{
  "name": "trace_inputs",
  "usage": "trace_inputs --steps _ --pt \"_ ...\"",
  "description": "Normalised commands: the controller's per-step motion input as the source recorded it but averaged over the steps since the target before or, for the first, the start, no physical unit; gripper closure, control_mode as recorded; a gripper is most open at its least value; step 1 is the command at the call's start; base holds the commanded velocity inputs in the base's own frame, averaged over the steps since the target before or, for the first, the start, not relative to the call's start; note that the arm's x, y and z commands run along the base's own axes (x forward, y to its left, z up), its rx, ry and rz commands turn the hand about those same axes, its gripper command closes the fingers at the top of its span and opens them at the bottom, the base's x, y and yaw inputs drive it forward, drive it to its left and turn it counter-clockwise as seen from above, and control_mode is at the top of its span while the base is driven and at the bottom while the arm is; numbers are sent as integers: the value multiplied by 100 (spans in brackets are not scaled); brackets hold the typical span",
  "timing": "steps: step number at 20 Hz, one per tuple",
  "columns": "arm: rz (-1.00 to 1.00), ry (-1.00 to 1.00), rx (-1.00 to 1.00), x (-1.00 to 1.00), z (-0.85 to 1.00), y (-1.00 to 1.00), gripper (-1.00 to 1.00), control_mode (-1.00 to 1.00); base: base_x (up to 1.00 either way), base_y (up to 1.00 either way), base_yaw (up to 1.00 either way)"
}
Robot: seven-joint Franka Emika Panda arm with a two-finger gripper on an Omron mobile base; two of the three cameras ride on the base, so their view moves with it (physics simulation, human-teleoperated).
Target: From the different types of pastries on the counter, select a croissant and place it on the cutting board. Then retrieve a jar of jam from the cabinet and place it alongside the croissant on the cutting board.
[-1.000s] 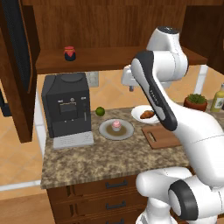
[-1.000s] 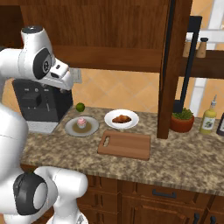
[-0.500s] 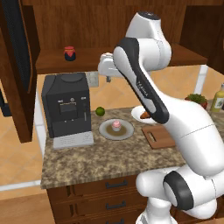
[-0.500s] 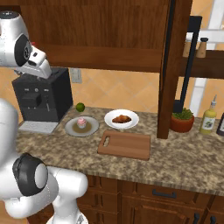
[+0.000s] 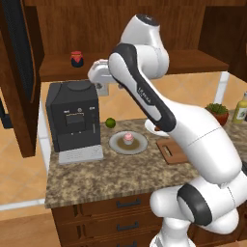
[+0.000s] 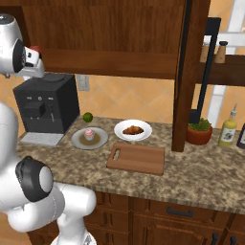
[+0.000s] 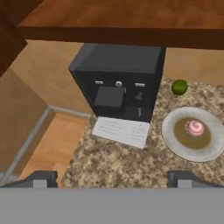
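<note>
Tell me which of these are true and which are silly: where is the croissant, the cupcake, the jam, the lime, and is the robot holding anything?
1. The croissant lies on the cutting board. False: it sits on the white plate behind the bare board.
2. The cupcake sits on the grey plate. True.
3. The jar of jam stands on the counter. False: it stands on the cabinet shelf.
4. The lime lies beside the coffee machine. True.
5. The gripper holds the jar. False: its jaws are open and empty.
</note>
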Motion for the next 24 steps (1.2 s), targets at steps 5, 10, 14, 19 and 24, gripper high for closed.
trace_inputs --steps 5,10,14,19,24 --pt "18 -17 -3 32 25 18 -100 -100 0 0 0" --pt "4 -7 -7 24 32 31 -100 -100 0 0 0" --pt "0 -2 -6 57 34 24 -100 -100 0 0 0" --pt "-5 -6 -1 89 5 2 -100 -100 0 0 0" --pt "-11 -4 0 59 0 10 -100 -100 0 0 0"
